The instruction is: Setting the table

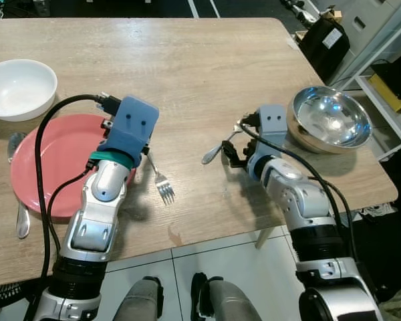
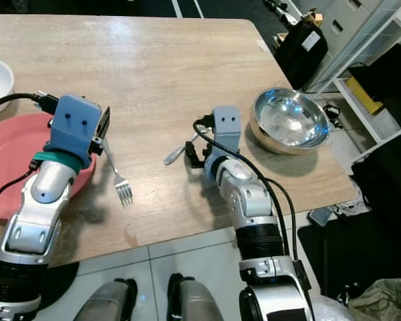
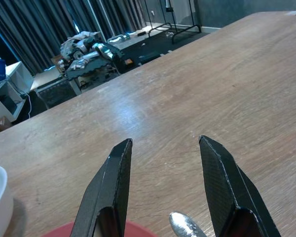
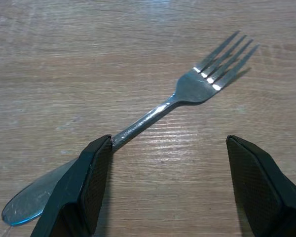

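Observation:
A fork (image 1: 162, 184) lies on the wooden table (image 1: 187, 67) just right of the red plate (image 1: 53, 167). Its handle end (image 3: 185, 224) runs in under my left gripper (image 3: 165, 143), which is open and points across the table. A second fork (image 4: 187, 91) lies slanted near the steel bowl (image 1: 329, 119). My right gripper (image 4: 167, 143) hovers open over this fork, one finger (image 4: 89, 182) above the handle, the other (image 4: 259, 182) off to the side. A spoon (image 1: 20, 214) rests left of the plate, and a white bowl (image 1: 17, 87) stands behind it.
The table's front edge runs just before my arms, with tiled floor and my feet (image 1: 180, 301) below. White shelving (image 1: 387, 100) and a black bag (image 1: 324, 37) stand off the table's right side. The table beyond the bowls is bare wood.

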{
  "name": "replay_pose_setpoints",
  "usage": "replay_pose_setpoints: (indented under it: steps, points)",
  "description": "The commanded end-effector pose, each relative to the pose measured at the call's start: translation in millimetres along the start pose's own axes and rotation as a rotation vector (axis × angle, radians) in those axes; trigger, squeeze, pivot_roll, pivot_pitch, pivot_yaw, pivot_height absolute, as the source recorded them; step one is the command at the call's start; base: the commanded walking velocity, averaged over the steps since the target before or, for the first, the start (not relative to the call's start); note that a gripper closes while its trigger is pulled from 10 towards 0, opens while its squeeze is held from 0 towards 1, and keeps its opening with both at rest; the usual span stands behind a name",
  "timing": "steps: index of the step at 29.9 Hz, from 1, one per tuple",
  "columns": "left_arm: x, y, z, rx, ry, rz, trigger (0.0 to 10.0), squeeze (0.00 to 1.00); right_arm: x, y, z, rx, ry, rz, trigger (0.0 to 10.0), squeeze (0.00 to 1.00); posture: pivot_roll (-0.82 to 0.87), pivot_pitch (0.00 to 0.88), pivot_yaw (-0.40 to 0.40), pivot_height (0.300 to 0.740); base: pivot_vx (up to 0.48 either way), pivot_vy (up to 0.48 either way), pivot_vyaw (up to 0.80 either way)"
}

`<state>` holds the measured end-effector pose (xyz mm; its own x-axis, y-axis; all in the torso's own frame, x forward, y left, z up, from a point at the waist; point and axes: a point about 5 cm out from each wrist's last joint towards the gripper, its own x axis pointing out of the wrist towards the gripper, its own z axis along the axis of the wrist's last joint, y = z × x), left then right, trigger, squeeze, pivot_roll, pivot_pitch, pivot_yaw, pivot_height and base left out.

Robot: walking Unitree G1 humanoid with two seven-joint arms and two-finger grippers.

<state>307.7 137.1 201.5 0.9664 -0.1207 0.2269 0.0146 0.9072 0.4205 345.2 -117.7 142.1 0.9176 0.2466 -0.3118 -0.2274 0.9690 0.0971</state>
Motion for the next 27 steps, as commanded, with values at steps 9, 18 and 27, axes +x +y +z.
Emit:
replay_pose_setpoints:
  steps: [9, 18, 27]
  points:
    - [-1.4, -7.5, -2.8, -0.011, 0.015, -0.022, 10.0, 0.0, -3.1, 6.7, 13.5, 0.191, -0.083, -0.073, 4.2, 0.0, 0.09, 0.127, -0.089, 0.74, 0.0, 0.0, 0.0]
    - [-1.2, -8.0, -2.7, -0.012, 0.014, -0.023, 10.0, 0.0, -5.0, 8.1, 14.2, 0.167, -0.079, -0.168, 3.7, 0.0, 0.09, 0.127, -0.092, 0.74, 0.0, 0.0, 0.0]
    - [-1.3, -8.2, -2.3, -0.014, 0.014, -0.023, 10.0, 0.0, -5.9, 13.3, 2.6, 0.054, -0.066, -0.215, 5.0, 0.0, 0.09, 0.133, -0.092, 0.74, 0.0, 0.0, 0.0]
